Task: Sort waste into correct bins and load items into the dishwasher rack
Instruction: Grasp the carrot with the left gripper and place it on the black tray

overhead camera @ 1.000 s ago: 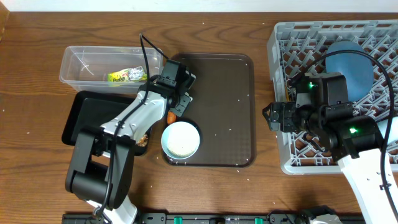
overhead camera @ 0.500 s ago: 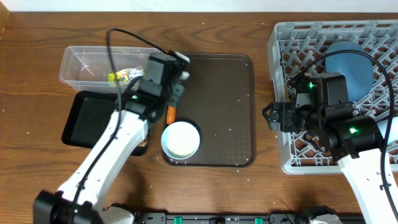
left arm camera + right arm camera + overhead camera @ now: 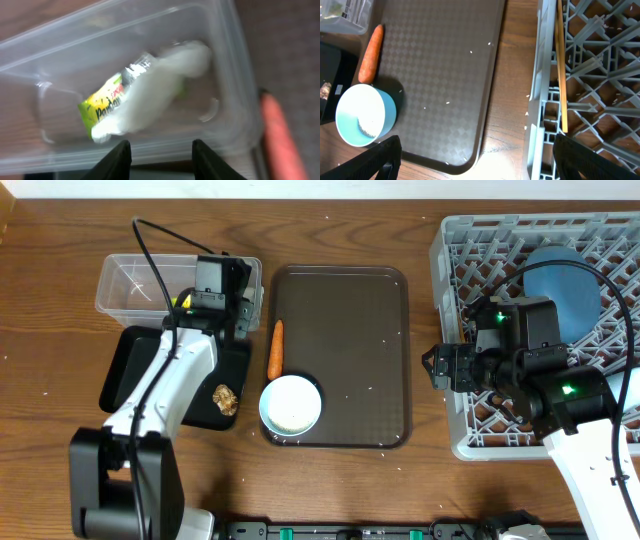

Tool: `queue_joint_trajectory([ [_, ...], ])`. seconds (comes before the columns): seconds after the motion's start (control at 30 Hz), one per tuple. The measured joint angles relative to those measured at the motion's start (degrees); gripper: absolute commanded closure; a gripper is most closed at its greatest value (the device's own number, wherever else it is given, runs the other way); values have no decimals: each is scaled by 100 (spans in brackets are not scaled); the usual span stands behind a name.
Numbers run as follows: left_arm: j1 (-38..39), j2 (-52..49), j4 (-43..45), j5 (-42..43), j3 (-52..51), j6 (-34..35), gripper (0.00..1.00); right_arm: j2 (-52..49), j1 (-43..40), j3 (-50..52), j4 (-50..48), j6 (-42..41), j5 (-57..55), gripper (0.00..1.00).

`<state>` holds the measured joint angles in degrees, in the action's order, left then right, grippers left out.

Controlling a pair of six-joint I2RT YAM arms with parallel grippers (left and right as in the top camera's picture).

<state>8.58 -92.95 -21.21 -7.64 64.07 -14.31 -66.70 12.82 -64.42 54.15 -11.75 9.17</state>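
Observation:
My left gripper [image 3: 218, 312] [image 3: 161, 150] is open and empty over the right end of the clear tub [image 3: 125, 280]. In the tub a crumpled white tissue [image 3: 160, 80] lies on the green-and-silver foil wrapper [image 3: 102, 107]. The carrot [image 3: 276, 348] [image 3: 371, 53] lies at the brown tray's left edge, above the white bowl [image 3: 291, 404]. A brown lump [image 3: 226, 399] sits in the black tray [image 3: 135, 380]. My right gripper [image 3: 432, 368] [image 3: 482, 160] is open and empty between the brown tray and the grey rack [image 3: 450, 280]. The rack holds the blue plate [image 3: 560, 280] and chopsticks [image 3: 561, 65].
The brown serving tray [image 3: 350, 330] lies in the middle with a few loose rice grains [image 3: 470, 52] on it. The rack's left wall [image 3: 540, 100] stands close to my right gripper. No cups show.
My left arm has swung left from the carrot at the brown tray's edge to over the clear tub. The carrot is uncovered. The right arm has not moved.

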Motion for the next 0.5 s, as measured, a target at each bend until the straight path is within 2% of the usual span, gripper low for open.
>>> queue_joint_trajectory([
  [0.13,474,566,-603,439,0,262,55,0,0,0,-9,0,0,9],
  [0.3,1346,1023,-1027,710,2,461,39,0,0,0,-4,0,2,9],
  [0.5,1626,479,-1027,767,-15,675,39,0,0,0,0,2,0,9],
])
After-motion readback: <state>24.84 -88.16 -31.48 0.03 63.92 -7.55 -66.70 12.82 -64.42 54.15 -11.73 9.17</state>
